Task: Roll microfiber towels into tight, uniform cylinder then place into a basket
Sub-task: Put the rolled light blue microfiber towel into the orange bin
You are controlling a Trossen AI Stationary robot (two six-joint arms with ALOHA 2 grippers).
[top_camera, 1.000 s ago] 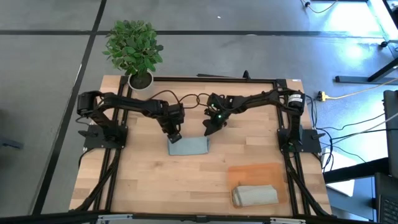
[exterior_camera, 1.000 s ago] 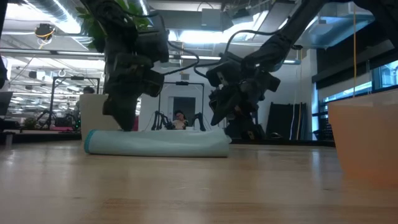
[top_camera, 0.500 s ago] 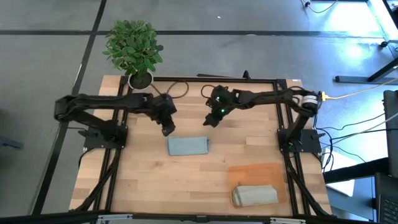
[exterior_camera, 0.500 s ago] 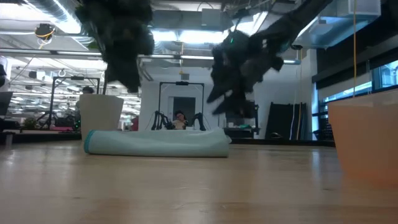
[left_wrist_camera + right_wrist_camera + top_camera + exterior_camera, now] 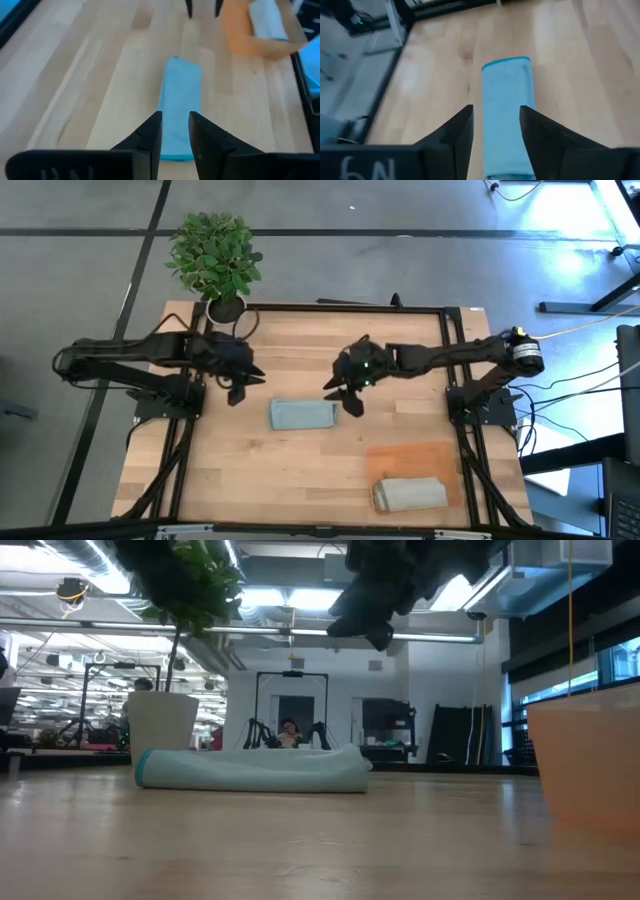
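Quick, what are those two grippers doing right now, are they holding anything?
Left gripper: open a little, holding nothing, above the blue towel.
Right gripper: open, empty, above the same towel.

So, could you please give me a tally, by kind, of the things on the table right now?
Towels: 2 (blue towel, grey-beige towel on the basket)
Basket: 1 (orange basket)
Potted plant: 1 (potted plant)
Total: 4

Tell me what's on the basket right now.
One rolled grey-beige towel lies on the basket, at its near end. The blue towel lies outside on the table. Anything under the roll is hidden.
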